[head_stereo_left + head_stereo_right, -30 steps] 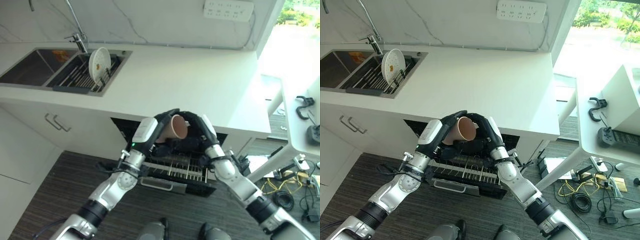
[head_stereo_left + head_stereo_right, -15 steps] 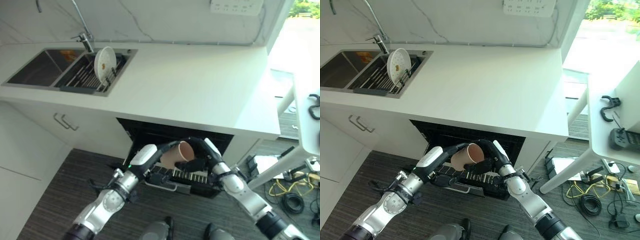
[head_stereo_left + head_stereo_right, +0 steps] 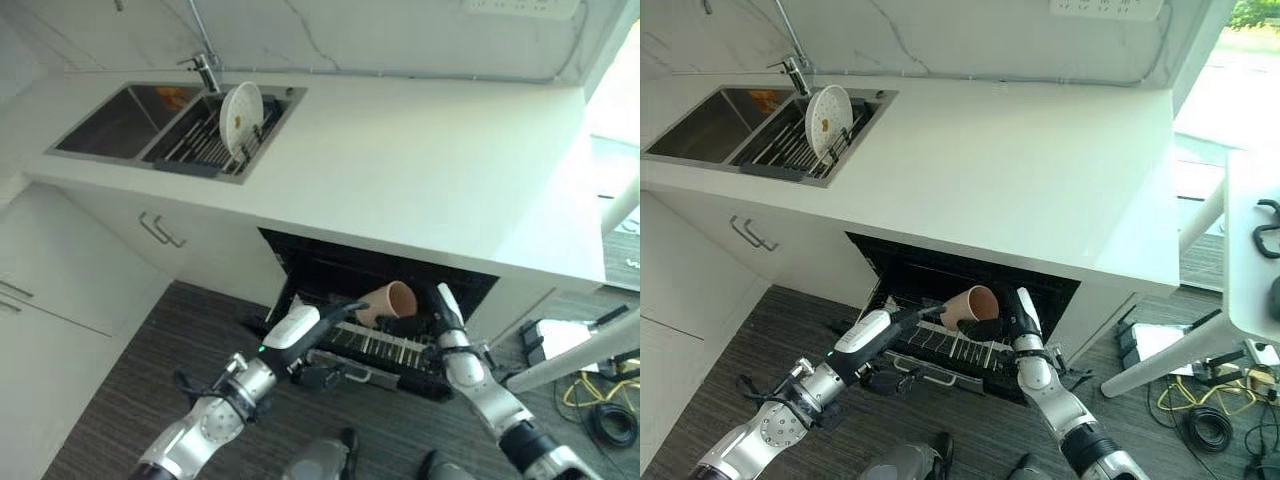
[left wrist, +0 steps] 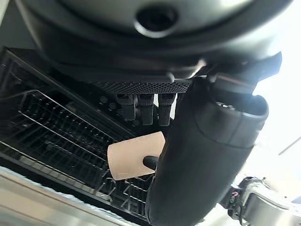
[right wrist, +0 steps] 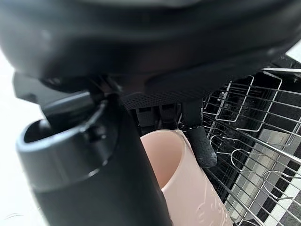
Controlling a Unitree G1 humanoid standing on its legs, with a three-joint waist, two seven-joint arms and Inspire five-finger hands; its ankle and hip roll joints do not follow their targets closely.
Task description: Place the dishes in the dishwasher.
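- The left hand (image 3: 335, 312) reaches from the lower left over the pulled-out dishwasher rack (image 3: 385, 347); its fingers lie fairly straight beside the cup (image 3: 386, 301), and the left wrist view shows the fingertips (image 4: 143, 107) just past the cup's side, not wrapped round it.
- The right hand (image 3: 1002, 318) comes in from the lower right and holds the cup: in the right wrist view a finger (image 5: 201, 141) curls over the rim while the thumb sits against the other side.
- The cup, pale peach, lies tilted on its side above the rack's wire tines, its open mouth turned toward the right hand.
- The rack sticks out of the open dishwasher (image 3: 330, 262) under the white bench (image 3: 430, 170).
- Farther off on the left, a sink (image 3: 110, 115) is set into the bench, with a tap (image 3: 205, 70) behind it.
- A white plate (image 3: 240, 106) stands upright on edge in the drying rack (image 3: 200, 150) over the sink's right basin.
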